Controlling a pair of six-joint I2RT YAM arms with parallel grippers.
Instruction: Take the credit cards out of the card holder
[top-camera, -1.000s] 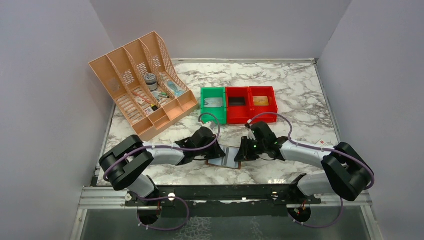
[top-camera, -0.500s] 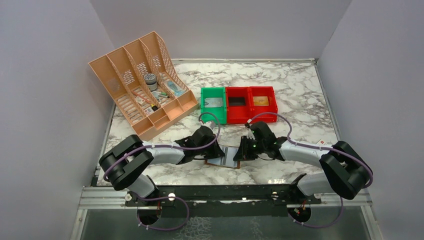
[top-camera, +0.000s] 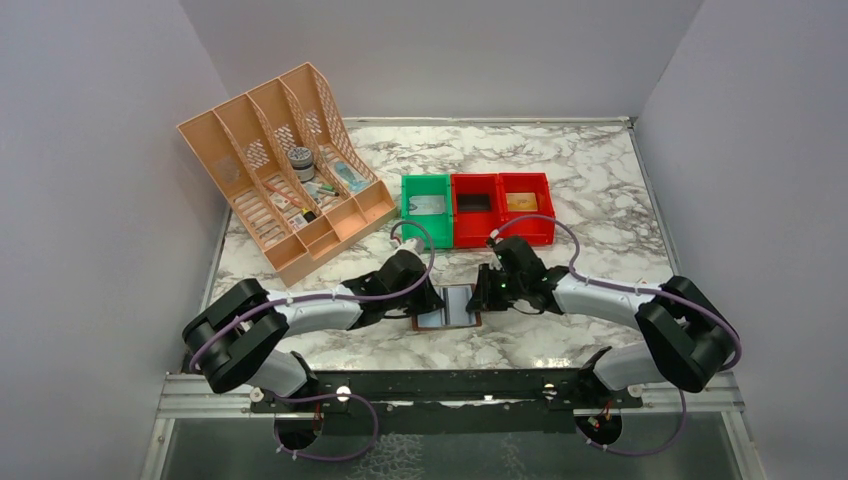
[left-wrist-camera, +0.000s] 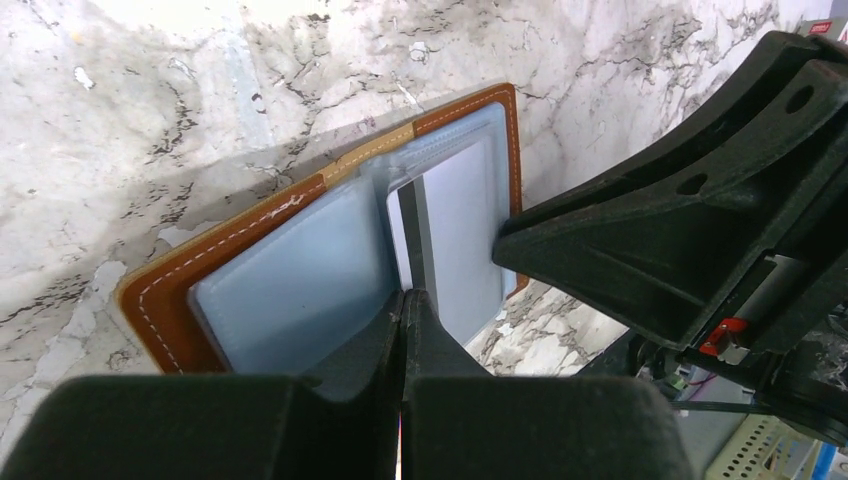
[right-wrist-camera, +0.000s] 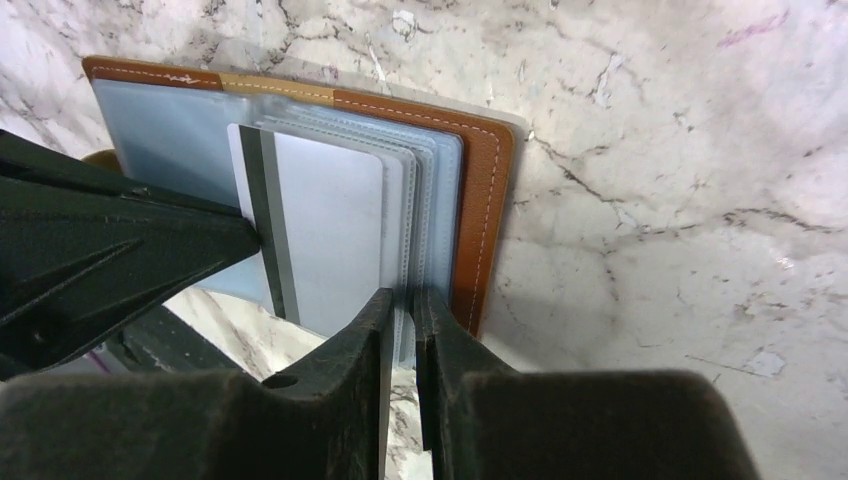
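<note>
The card holder (top-camera: 447, 308) is a brown leather bifold lying open on the marble between my two grippers, pale grey-blue lining up. It also shows in the left wrist view (left-wrist-camera: 160, 300) and the right wrist view (right-wrist-camera: 485, 200). A pale credit card with a dark band (left-wrist-camera: 455, 230) sticks partly out of the sleeves (right-wrist-camera: 330, 230). My left gripper (top-camera: 430, 300) (left-wrist-camera: 403, 297) is shut on the banded edge of this card. My right gripper (top-camera: 480, 298) (right-wrist-camera: 402, 298) is slightly open around the clear sleeve edges of the holder's right half.
A green bin (top-camera: 427, 207) and two red bins (top-camera: 500, 208) stand just behind the holder. An orange file organizer (top-camera: 285, 165) stands at the back left. A small white-and-red box (top-camera: 645, 285) lies at the right near the wall.
Both grippers and the card holder have shifted a little away from the near edge. The right gripper is still slightly open, and the holder looks about as wide as before.
</note>
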